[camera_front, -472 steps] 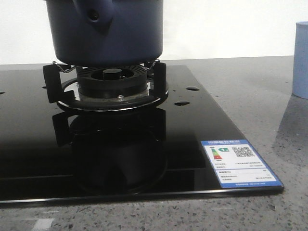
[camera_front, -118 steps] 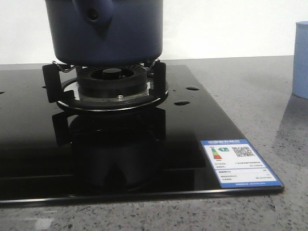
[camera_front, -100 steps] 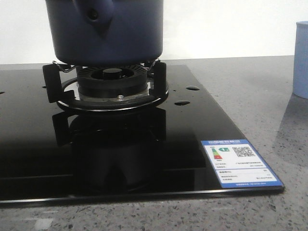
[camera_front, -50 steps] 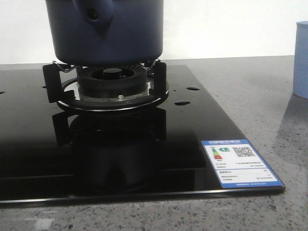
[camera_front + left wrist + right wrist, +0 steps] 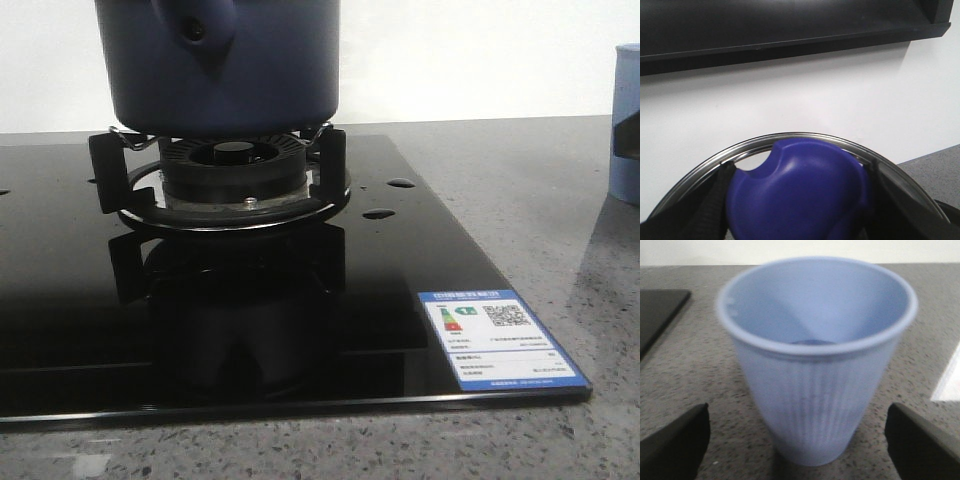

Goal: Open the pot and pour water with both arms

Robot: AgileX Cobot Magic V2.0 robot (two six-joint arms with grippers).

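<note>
A: Navy pot (image 5: 225, 65) sits on the burner (image 5: 232, 170) in the front view, top cropped. A dark bit of the right gripper shows in front of the cup (image 5: 626, 120).

B: Left wrist: left gripper (image 5: 795, 200) clamped on the blue lid knob (image 5: 797, 192), lid (image 5: 790, 142) apparently lifted.

A: Right wrist: right gripper (image 5: 797, 440) spread wide around the cup, not squeezing. I'd say pouring's left.
</note>
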